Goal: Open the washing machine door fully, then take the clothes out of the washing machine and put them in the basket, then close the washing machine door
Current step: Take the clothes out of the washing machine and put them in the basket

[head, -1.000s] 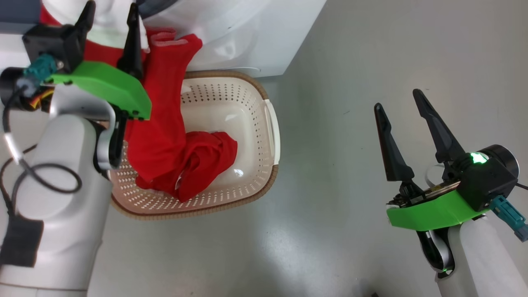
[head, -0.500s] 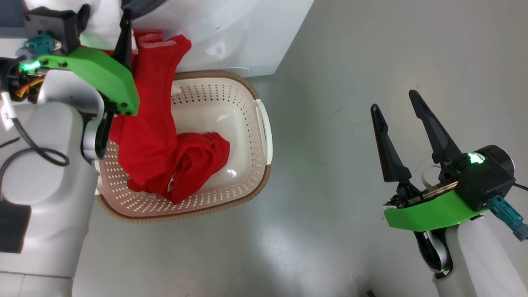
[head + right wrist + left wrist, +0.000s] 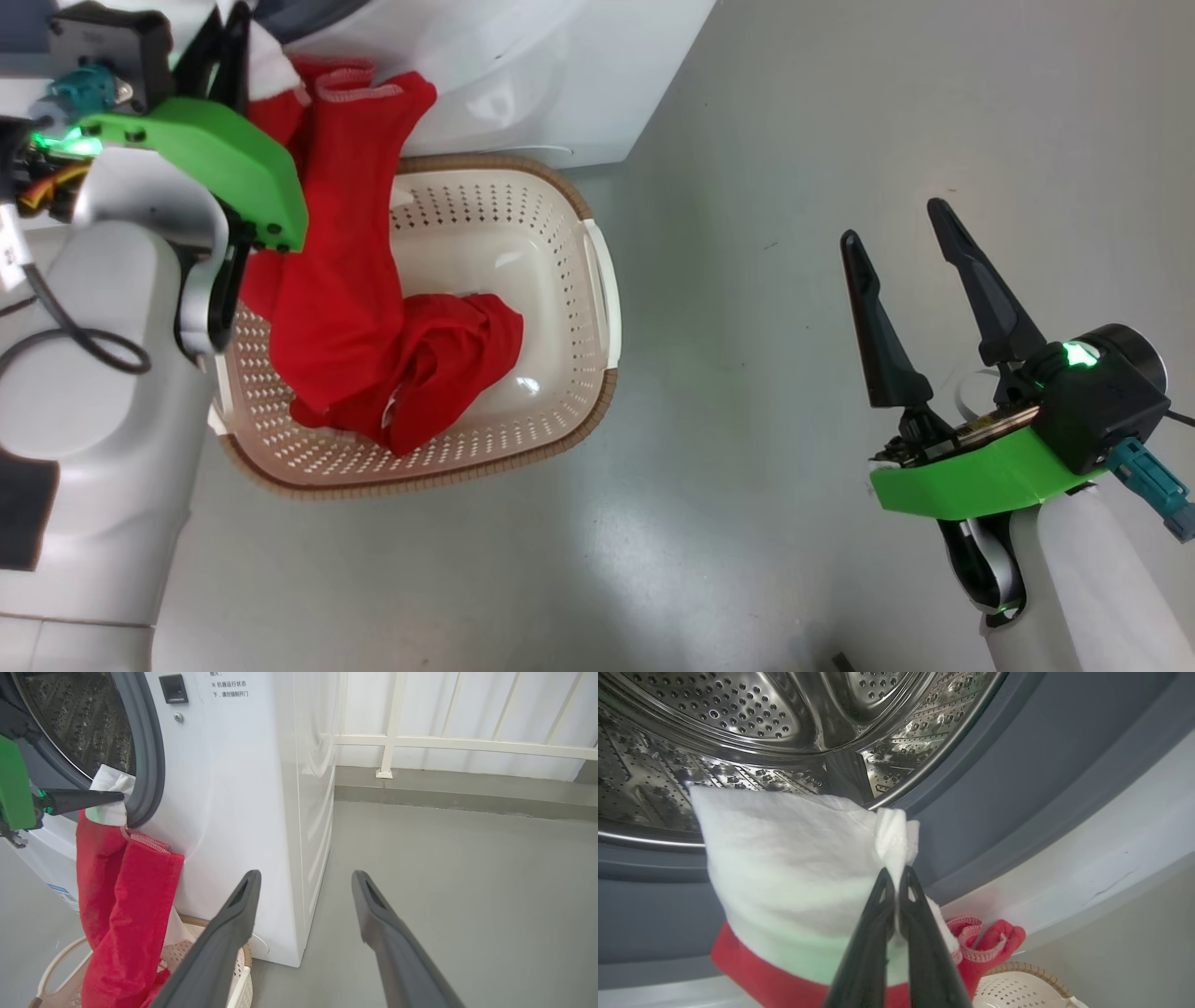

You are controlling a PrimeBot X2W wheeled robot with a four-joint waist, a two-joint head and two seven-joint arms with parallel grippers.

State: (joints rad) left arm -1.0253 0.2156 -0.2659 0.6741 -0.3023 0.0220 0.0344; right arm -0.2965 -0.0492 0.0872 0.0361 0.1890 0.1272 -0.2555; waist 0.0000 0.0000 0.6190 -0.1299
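Note:
The clothes [image 3: 341, 243] are one red garment hanging from the washing machine [image 3: 560, 65] opening down into the basket [image 3: 602, 280], where its lower end lies bunched. My left gripper [image 3: 896, 873] is shut on the garment's white panel [image 3: 784, 858] at the grey gasket [image 3: 1017, 765], just below the steel drum [image 3: 738, 718]. The same pinch shows from the side in the right wrist view, left gripper [image 3: 119, 796] on the clothes [image 3: 126, 896]. My right gripper [image 3: 893, 224] stands open and empty above the floor, right of the basket. The washing machine door is out of view.
The basket [image 3: 51, 970] stands on the grey floor [image 3: 747, 187] right against the washing machine [image 3: 233, 788] front. A white railing [image 3: 420, 742] runs along the wall beyond the machine's side. Open floor lies to the right.
My left gripper has gone from open to shut, pinching the white panel at the drum opening. The head camera shifted slightly. The right gripper has stayed put.

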